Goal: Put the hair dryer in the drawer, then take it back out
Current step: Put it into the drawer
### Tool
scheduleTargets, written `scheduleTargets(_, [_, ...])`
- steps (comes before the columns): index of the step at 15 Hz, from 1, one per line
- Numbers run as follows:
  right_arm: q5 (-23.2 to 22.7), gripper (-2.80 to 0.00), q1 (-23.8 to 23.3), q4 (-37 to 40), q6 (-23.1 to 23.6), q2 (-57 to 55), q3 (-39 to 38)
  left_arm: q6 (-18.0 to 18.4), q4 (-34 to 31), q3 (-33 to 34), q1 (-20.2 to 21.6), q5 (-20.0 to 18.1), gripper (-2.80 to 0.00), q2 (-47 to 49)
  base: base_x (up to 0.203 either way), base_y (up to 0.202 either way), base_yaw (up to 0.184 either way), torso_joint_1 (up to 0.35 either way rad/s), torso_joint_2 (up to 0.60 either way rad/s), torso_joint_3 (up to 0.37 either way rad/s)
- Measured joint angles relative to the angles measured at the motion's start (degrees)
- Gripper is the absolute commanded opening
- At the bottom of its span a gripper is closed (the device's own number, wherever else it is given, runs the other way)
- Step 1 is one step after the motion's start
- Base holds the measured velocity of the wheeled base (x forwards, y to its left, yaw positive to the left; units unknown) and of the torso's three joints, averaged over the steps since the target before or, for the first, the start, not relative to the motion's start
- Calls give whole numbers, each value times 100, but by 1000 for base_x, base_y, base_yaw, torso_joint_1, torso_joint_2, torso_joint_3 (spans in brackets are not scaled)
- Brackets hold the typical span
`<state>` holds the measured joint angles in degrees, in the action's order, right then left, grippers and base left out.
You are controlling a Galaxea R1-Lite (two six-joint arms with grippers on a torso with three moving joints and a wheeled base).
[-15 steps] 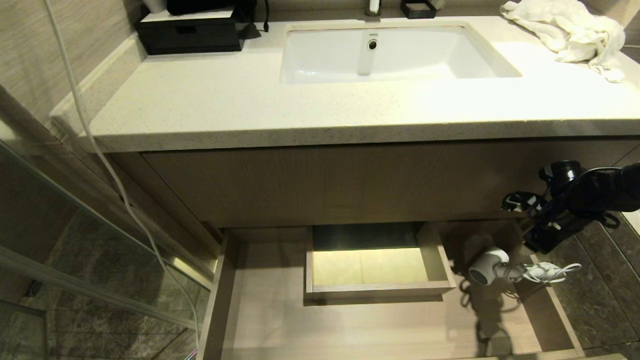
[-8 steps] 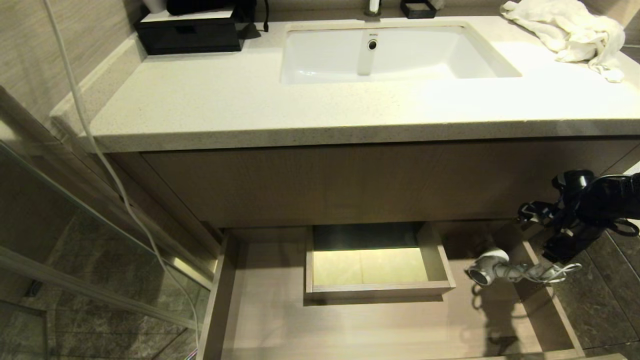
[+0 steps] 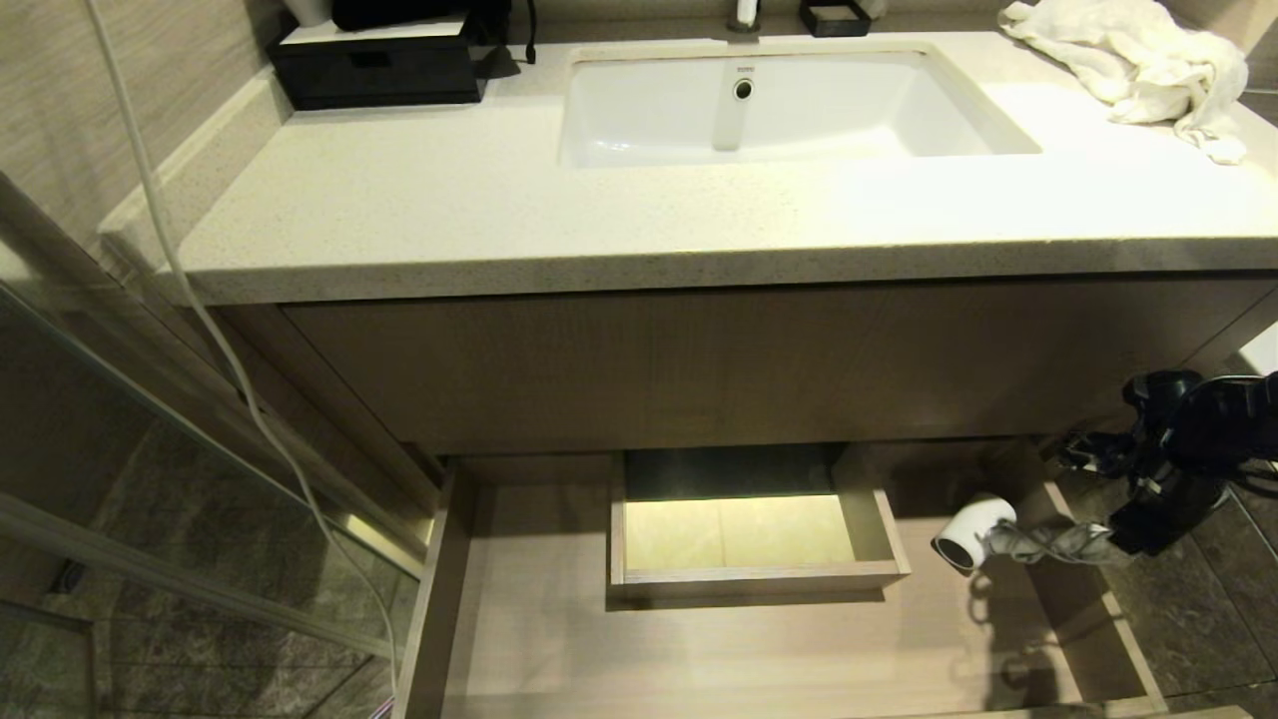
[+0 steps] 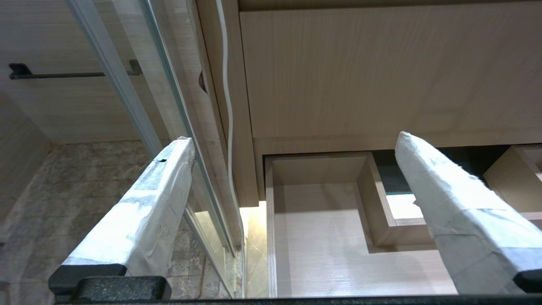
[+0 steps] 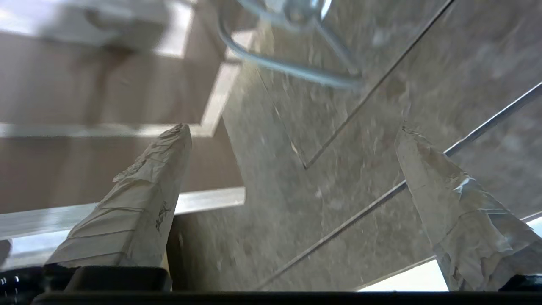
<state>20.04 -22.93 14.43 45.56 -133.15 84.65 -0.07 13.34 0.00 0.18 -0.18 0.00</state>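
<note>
Head view: hair dryer (image 3: pixel 976 535) parked in the drawer (image 3: pixel 699 649)

Lying flat at the drawer's right end, handle pointing toward the right gripper (image 3: pixel 1118 499) just beside it, jaws wide open, holding nothing; left gripper (image 4: pixel 292 203) also open, far off.

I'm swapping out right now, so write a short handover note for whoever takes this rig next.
Right gripper: open, empty, beside the drawer's right wall, over the floor tiles.
Left gripper: open, idle, outside the drawer, off to its left.
Hair dryer: lying at the right end of the open drawer, cord bundle draped on the right wall.
Done: dryer placed in.
Left: regrasp it and lift it out.
</note>
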Motion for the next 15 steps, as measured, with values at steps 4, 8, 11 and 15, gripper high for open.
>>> scheduleTargets(4, [108, 0, -47, -5, -9, -215, 192, 0, 2, 0, -5, 0, 0, 0, 0, 0, 0, 0, 0, 0])
scheduleTargets(8, [69, 0, -55, -13, 20, -368, 270, 0, 2, 0, -3, 0, 0, 0, 0, 0, 0, 0, 0, 0])
scheduleTargets(11, [69, -280, -45, -16, 14, -514, 457, 0, 0, 0, -3, 0, 0, 2, 0, 0, 0, 0, 0, 0])
scheduleTargets(15, [87, -280, -33, 0, -4, -733, 733, -1, 1, 0, -3, 0, 0, 1, 0, 0, 0, 0, 0, 0])
